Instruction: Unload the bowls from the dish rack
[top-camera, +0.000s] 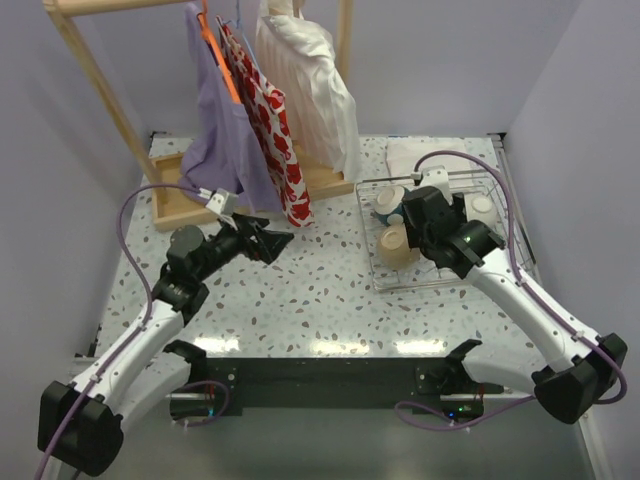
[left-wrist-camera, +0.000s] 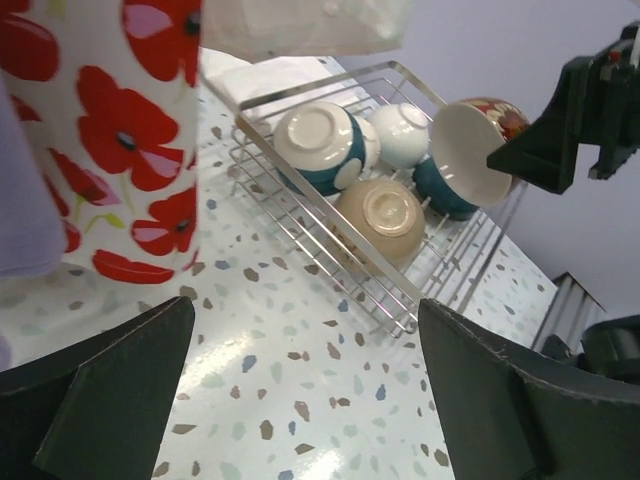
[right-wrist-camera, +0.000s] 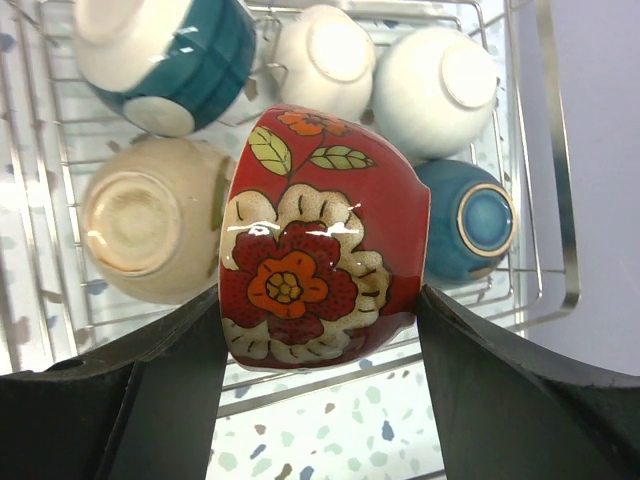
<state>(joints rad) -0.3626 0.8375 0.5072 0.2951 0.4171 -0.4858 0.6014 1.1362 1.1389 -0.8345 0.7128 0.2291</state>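
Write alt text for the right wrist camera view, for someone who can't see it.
The right gripper holds a red floral bowl on its side between its fingers. Behind it, the silver wire dish rack holds a beige bowl, two white bowls and two teal bowls, bases showing.

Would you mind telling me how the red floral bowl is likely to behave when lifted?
The red floral bowl shows glossy highlights, so it may slip in the right claw. It looks like rigid ceramic, probably chipping if knocked against the teal bowl beside it.
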